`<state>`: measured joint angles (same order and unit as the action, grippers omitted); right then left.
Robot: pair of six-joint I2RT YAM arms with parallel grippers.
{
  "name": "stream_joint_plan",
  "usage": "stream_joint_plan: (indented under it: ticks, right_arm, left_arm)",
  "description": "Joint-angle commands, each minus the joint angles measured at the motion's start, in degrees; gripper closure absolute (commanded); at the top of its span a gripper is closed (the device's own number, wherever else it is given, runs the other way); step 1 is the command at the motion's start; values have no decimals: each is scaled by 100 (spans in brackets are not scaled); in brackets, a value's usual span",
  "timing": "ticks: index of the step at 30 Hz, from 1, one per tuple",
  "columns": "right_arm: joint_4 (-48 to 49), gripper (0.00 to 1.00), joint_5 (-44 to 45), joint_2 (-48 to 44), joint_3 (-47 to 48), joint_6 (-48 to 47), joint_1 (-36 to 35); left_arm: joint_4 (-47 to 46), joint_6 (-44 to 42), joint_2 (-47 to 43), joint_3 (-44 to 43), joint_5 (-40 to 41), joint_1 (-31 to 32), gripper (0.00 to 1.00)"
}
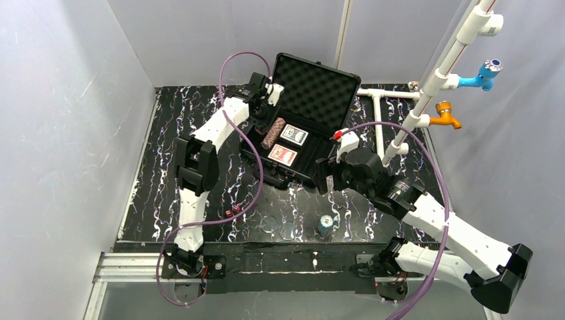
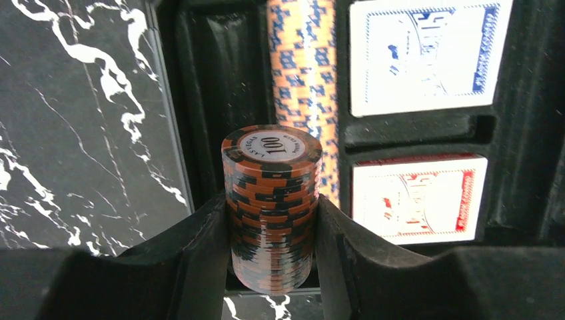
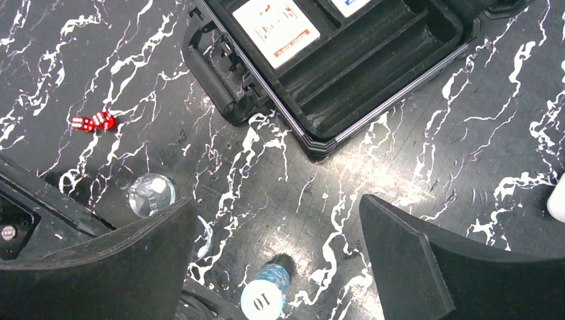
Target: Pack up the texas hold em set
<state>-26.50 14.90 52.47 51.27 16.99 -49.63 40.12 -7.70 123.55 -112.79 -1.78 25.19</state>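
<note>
Left hand (image 2: 272, 227) pinches a brown chip stack (image 2: 271, 193) over the open case (image 2: 200, 100), where a chip row (image 2: 303, 73) and two card decks (image 2: 416, 197) already lie. Right hand (image 3: 278, 220) hangs spread above a blue chip stack (image 3: 265, 293); red dice (image 3: 93, 122) also wait on the bench (image 3: 433, 133).

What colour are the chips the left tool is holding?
Orange-brown with black edge stripes; the chip stack shows best in the left wrist view.

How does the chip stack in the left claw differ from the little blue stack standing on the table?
The brown stack is orange-and-black, marked 100; the blue stack is marked 10. The brown stack is clamped in the left gripper by the case; the blue stack stands free on the table below the open right gripper. Both are stacked poker chips.
</note>
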Motion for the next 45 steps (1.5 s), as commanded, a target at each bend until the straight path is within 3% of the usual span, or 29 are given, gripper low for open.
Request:
stream_joint_plan:
  ticks: [1,19,27,30,33,38,39,45]
  right_arm:
    - [58,2,60,-109,-50,85,3]
    - [73,2,120,-89,-161,76,-3]
    - [31,0,127,-63,-126,50,-3]
    - [38,0,114,-42,-126,50,-3]
    - [56,0,94,-6,-119,50,-3]
    - [83,0,67,46,-102,67,-3]
    - [84,0,66,50,-100,67,-3]
    - [109,0,42,63,-108,94,-3]
  left_arm:
    - [48,-217,277,-1001,344,-90,100]
    - [-75,-244,1052,-1610,219,-185,100]
    - [-263,-157,1170,-1622,180,-184,91]
    - [-330,-139,1193,-1623,178,-183,78]
    - [-383,-96,1194,-1640,216,-190,50]
    - [-476,0,1119,-1619,316,-187,20]
    - [-493,17,1084,-1603,333,-185,5]
    - [-1091,362,538,-829,754,-190,2]
